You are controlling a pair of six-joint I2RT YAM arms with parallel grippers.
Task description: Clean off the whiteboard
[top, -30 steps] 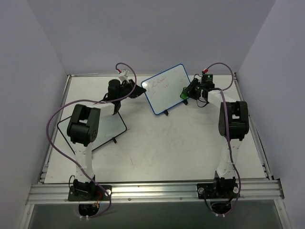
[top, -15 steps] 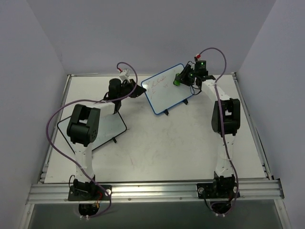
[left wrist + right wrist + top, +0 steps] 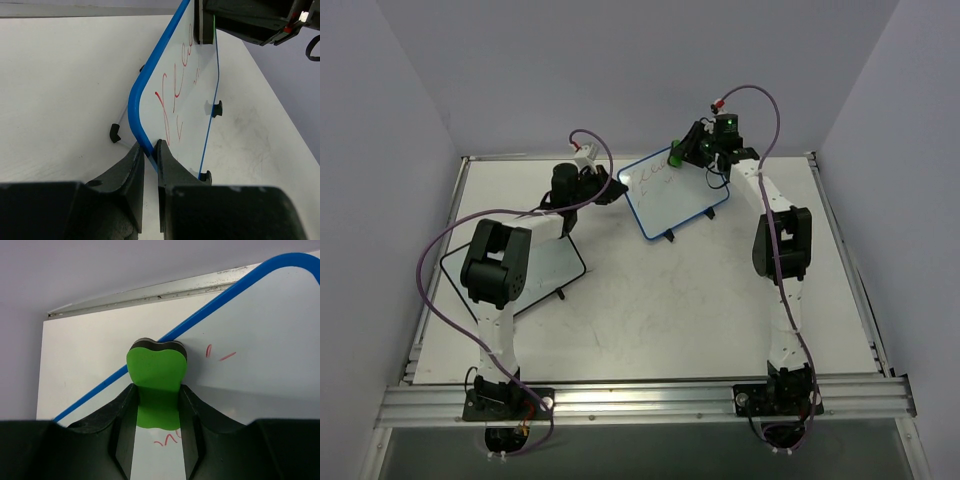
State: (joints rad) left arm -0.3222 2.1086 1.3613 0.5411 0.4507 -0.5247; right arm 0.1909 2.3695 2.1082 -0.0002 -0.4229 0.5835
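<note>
The blue-framed whiteboard [image 3: 672, 187] stands tilted on small black feet at the back of the table, with red scribbles on its left part. My left gripper [image 3: 617, 186] is shut on the board's left edge; in the left wrist view [image 3: 149, 151] the blue frame [image 3: 137, 107] sits between the fingers. My right gripper [image 3: 680, 155] is shut on a green eraser [image 3: 675, 157] with a black pad, held against the board's upper edge. In the right wrist view the eraser [image 3: 156, 371] rests on the board [image 3: 260, 340] next to red marks [image 3: 217, 353].
A black-framed whiteboard [image 3: 555, 275] lies flat on the left of the table under the left arm. The table's back rail [image 3: 520, 157] and the walls are close behind the board. Purple cables loop over both arms.
My right gripper with the eraser has moved left and up across the board, from its right edge to about the middle of its upper edge. The left gripper and board have stayed put.
</note>
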